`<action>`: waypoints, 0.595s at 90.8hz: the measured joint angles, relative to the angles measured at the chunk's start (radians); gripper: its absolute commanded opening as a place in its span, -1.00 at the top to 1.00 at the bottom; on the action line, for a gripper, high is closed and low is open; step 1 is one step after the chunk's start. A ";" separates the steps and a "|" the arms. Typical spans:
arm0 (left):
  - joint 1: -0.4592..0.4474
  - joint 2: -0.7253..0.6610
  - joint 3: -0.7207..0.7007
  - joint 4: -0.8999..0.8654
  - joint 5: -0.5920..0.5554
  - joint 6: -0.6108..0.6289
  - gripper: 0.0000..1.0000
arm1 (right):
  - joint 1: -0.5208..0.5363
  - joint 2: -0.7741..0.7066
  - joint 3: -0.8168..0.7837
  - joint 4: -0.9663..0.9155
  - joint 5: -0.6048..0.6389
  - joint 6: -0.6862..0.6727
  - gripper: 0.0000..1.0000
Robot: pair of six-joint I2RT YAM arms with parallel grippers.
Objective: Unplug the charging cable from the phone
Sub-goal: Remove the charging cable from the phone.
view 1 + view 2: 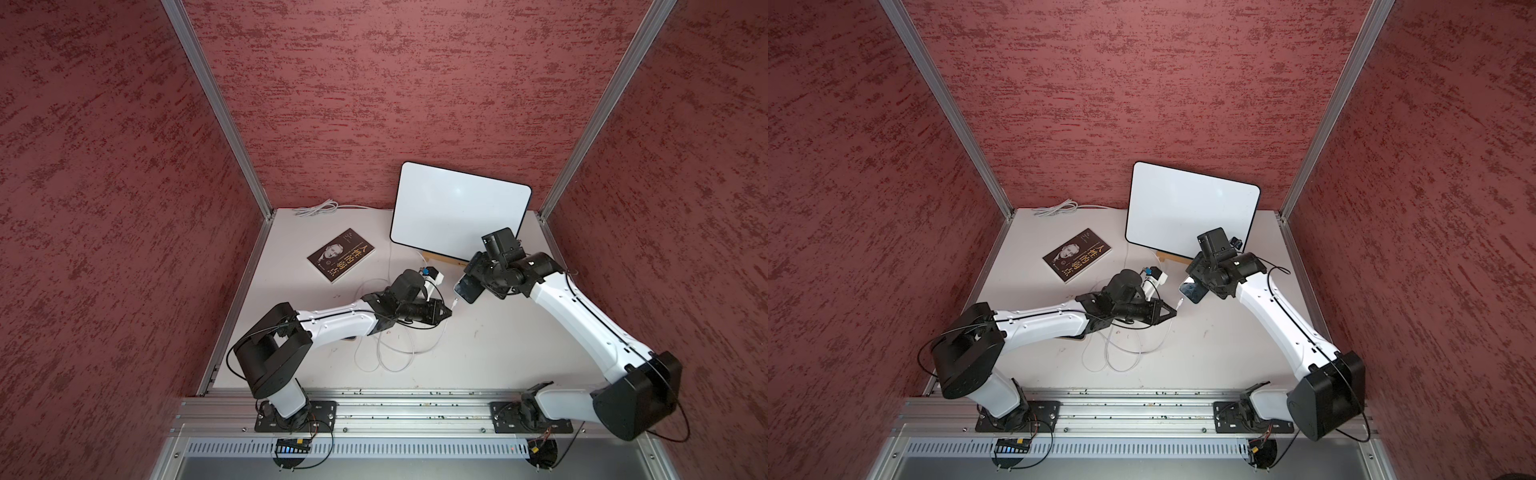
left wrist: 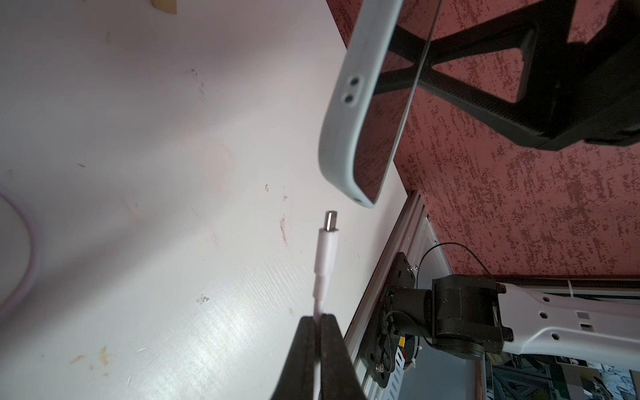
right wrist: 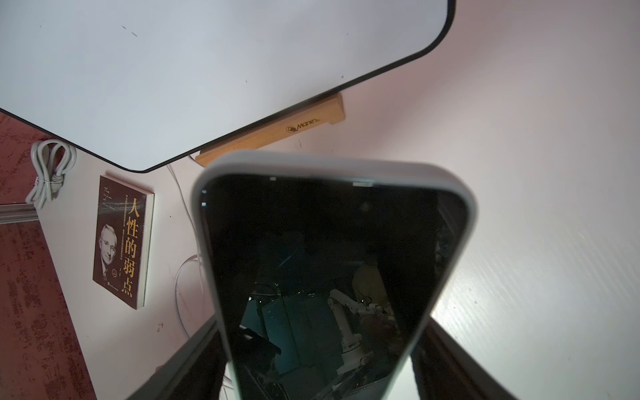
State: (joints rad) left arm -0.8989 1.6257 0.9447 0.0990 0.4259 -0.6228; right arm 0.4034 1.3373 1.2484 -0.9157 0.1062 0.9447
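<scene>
Plug is out and just ahead of the left gripper, which pinches the cable behind it — phone clamped edgewise in the right gripper, off the table — a weak grip could drop it.

White-shelled left arm and right arm: black joint housings, thin black looping cables, bolted black base plates, black left pincer.

The left arm stretches low from its base towards the middle, and the left gripper is pinched tight on the charging cable just behind its plug. The right arm bends inward with its wrist angled down. The right gripper is spread wide, clasping the phone by its edges.
</scene>
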 measured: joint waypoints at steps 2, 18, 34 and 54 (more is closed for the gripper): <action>0.000 -0.003 -0.003 -0.004 -0.001 0.000 0.89 | -0.001 0.000 0.005 -0.002 0.002 -0.002 0.28; 0.004 -0.028 -0.012 -0.026 -0.013 0.010 0.89 | -0.014 0.000 0.026 -0.002 0.012 -0.015 0.28; 0.033 -0.031 -0.012 -0.042 -0.029 0.011 0.88 | -0.037 -0.012 0.018 -0.010 0.019 -0.035 0.28; 0.091 -0.030 0.002 -0.103 -0.081 0.010 0.86 | -0.050 -0.059 -0.036 -0.026 0.049 -0.097 0.28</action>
State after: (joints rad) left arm -0.8082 1.5959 0.9470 -0.0040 0.3447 -0.6125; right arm 0.3538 1.2785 1.2121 -0.9417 0.1551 0.8482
